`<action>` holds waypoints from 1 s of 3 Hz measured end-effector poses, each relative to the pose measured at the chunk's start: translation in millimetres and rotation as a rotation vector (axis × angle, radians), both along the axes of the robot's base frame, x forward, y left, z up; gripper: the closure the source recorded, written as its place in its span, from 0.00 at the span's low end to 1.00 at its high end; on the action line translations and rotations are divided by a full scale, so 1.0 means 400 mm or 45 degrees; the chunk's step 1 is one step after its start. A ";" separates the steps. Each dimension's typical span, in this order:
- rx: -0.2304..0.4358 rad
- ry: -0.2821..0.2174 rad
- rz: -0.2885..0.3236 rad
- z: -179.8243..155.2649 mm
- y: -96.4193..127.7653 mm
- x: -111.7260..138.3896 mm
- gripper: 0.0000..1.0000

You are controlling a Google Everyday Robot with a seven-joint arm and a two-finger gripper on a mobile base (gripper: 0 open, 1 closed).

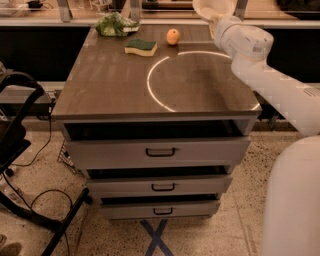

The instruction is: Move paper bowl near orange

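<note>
paper bowl point(214, 8) aloft, tilt unclear | gripper point(218, 22) just beneath | orange point(173, 36) leftward

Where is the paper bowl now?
The paper bowl is at the top right of the camera view, raised at the gripper over the far right edge of the table, right of the orange.

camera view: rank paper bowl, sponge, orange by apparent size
1. paper bowl, though the top edge crops it; the gripper is just beneath it at the table's far right.
2. sponge
3. orange
</note>
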State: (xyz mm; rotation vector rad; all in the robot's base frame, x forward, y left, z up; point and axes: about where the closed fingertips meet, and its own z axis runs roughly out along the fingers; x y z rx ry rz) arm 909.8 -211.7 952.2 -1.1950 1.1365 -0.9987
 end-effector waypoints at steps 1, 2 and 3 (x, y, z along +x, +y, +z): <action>0.002 -0.002 -0.001 0.003 0.000 0.000 1.00; 0.013 0.046 0.068 -0.014 -0.001 -0.026 1.00; 0.104 0.200 0.293 -0.036 0.122 -0.073 1.00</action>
